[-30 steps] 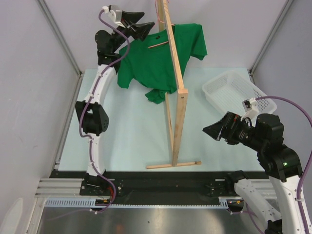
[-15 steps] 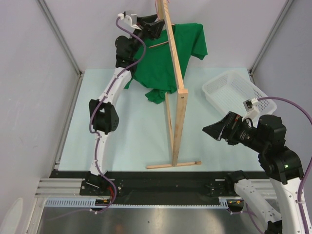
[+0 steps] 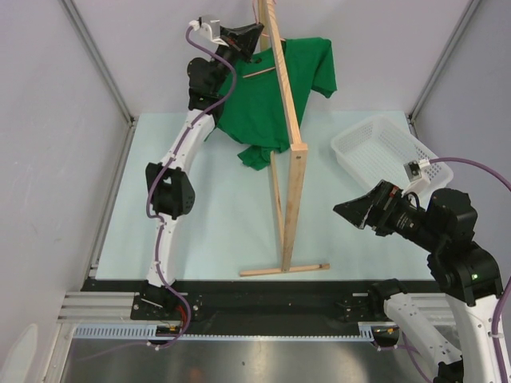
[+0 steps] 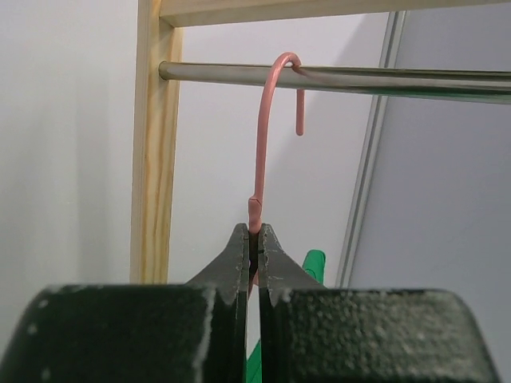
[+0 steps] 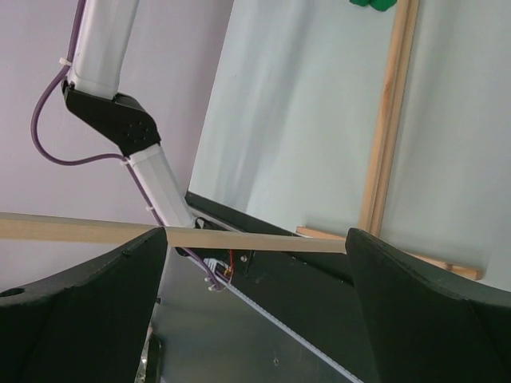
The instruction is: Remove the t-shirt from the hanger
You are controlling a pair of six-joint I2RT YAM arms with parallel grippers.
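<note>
Pale tabletop point(image 3: 215, 207) between grey walls. Over its far edge the left hand point(image 4: 254, 239) is clenched on the neck of the pink hanger point(image 4: 267, 136), its hook over a metal rod point(image 4: 383, 80). The green t-shirt point(image 3: 255, 104) hangs on it against the wooden rack point(image 3: 294, 183). A white basket point(image 3: 355, 130) sits at the far right corner; the right hand point(image 5: 255, 271) gapes empty above the right edge.

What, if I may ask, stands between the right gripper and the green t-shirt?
The wooden rack stands between the right gripper and the t-shirt, its upright crossing the line from one to the other. The top view shows it.
</note>
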